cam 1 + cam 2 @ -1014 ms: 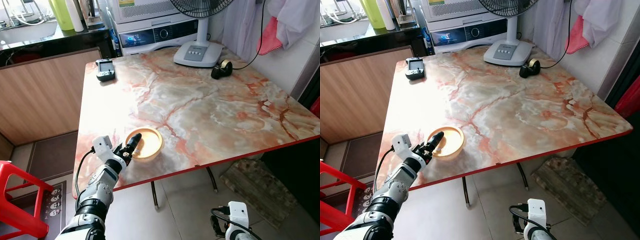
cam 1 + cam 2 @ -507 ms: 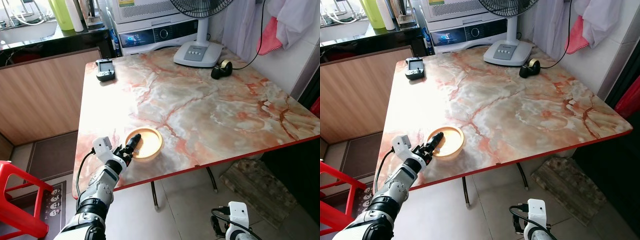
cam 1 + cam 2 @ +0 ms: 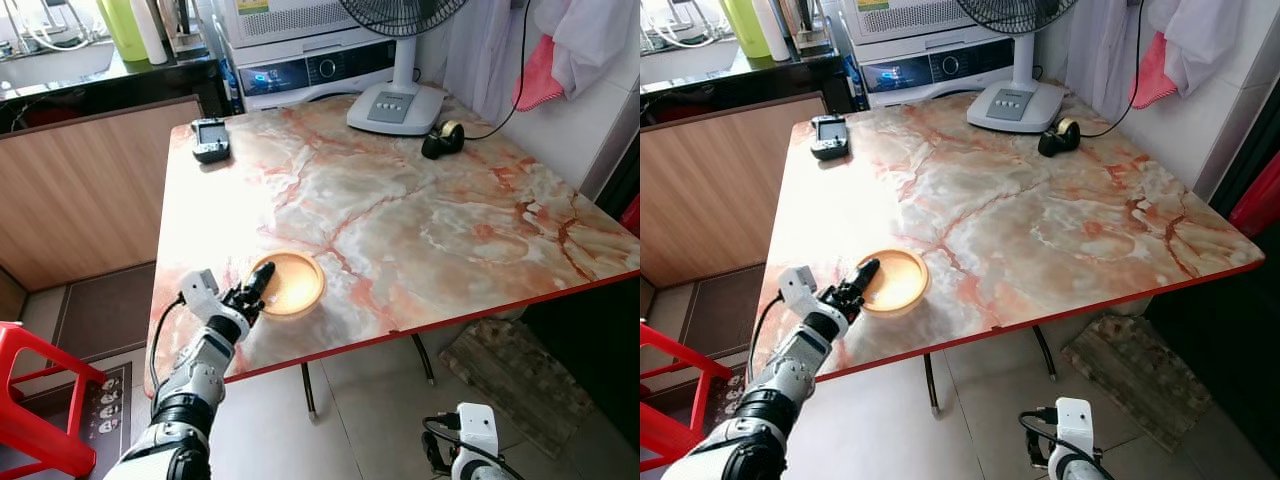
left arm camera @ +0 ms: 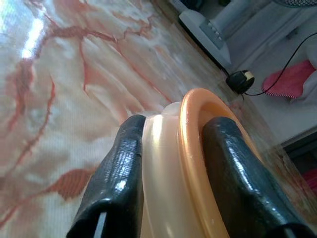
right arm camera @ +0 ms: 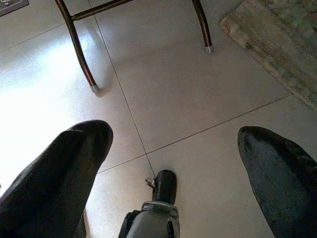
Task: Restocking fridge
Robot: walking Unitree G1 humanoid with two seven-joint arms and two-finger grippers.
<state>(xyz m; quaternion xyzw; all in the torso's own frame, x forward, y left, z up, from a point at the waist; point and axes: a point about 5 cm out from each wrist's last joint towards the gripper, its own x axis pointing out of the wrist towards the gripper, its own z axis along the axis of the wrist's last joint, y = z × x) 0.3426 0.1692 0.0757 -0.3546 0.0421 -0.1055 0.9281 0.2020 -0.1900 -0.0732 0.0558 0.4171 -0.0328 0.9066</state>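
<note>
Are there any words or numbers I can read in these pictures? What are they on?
None can be read.
White appliance behind the table: lit display and a sticker above, too small and blurred.
Small handheld device on the far corner: screen too small.
Fan base: buttons, no readable marks.
Orange-lidded tub gripped lid to underside in the left claw: plain.
</note>
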